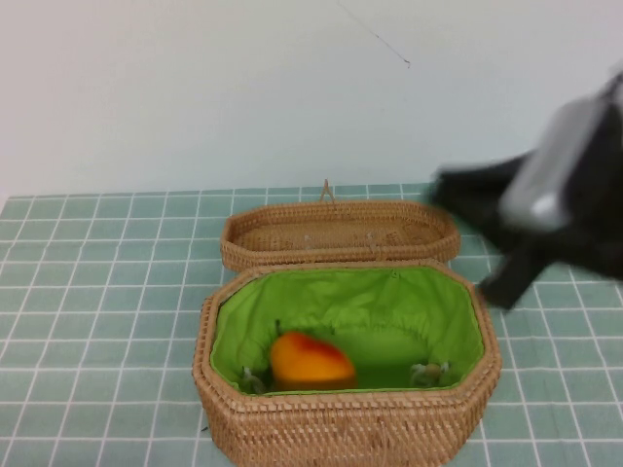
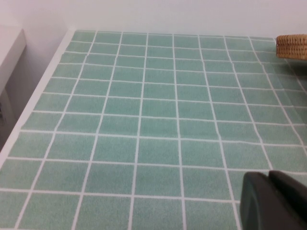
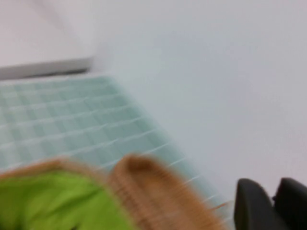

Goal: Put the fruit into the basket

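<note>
The fruit, orange-yellow with a red blush, lies inside the wicker basket on its green lining, toward the front left. My right arm is blurred above the table to the right of the basket. My right gripper is empty with a narrow gap between its fingers; its view shows the basket's rim and green lining close by. My left gripper is shut and empty, low over the tiled table far to the left, and is out of the high view.
The shallow unlined wicker lid lies just behind the basket. A wicker edge shows far off in the left wrist view. The green tiled cloth covers the table; a white wall stands behind.
</note>
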Motion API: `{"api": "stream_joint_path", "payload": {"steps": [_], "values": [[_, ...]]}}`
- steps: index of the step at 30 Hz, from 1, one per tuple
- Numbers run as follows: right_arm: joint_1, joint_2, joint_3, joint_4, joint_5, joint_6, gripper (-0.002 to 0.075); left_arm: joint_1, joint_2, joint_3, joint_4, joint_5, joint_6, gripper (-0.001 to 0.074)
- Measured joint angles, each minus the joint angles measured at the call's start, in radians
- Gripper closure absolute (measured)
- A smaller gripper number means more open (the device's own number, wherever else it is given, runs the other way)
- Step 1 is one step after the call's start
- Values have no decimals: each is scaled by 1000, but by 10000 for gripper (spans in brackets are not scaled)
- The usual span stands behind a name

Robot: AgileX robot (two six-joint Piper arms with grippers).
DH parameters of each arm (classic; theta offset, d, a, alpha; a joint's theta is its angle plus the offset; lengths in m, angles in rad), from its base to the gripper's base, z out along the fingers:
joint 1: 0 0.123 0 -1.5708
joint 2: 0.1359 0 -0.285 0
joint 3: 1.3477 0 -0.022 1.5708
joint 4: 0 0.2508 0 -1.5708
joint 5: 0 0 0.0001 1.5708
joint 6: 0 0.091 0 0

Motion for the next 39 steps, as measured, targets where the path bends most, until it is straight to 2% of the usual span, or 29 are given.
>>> {"api": "stream_joint_path", "payload": {"steps": [2, 5, 11, 18, 20, 22, 23, 25, 28, 35, 39], "values": [[0, -143, 0, 0, 90, 22, 656, 0, 0, 0, 0, 0, 0, 738], [0, -360, 0, 2, 181, 73, 707, 0, 0, 0, 0, 0, 0, 738], [0, -712, 0, 2, 351, 102, 727, 0, 0, 0, 0, 0, 0, 738], [0, -1088, 0, 6, 355, 104, 728, 0, 0, 0, 0, 0, 0, 738], [5, -1190, 15, 81, 324, 104, 728, 0, 0, 0, 0, 0, 0, 738], [7, -1233, 36, 84, 312, 104, 728, 1, 0, 0, -4, 0, 0, 738], [7, -1237, 49, 56, 307, 96, 728, 1, -26, 38, -9, 0, 0, 738], [1, -1235, 74, -7, 302, 65, 728, 1, 0, 0, -6, 0, 0, 738], [-3, -1232, 116, -16, 364, 49, 728, 1, 0, 0, -6, 0, 0, 738], [-3, -1231, 261, -6, 678, 322, 728, 1, 0, 0, -6, 0, 0, 738], [-3, -1229, 371, -5, 701, 337, 728, 1, 0, 0, -6, 0, 0, 738]]}}
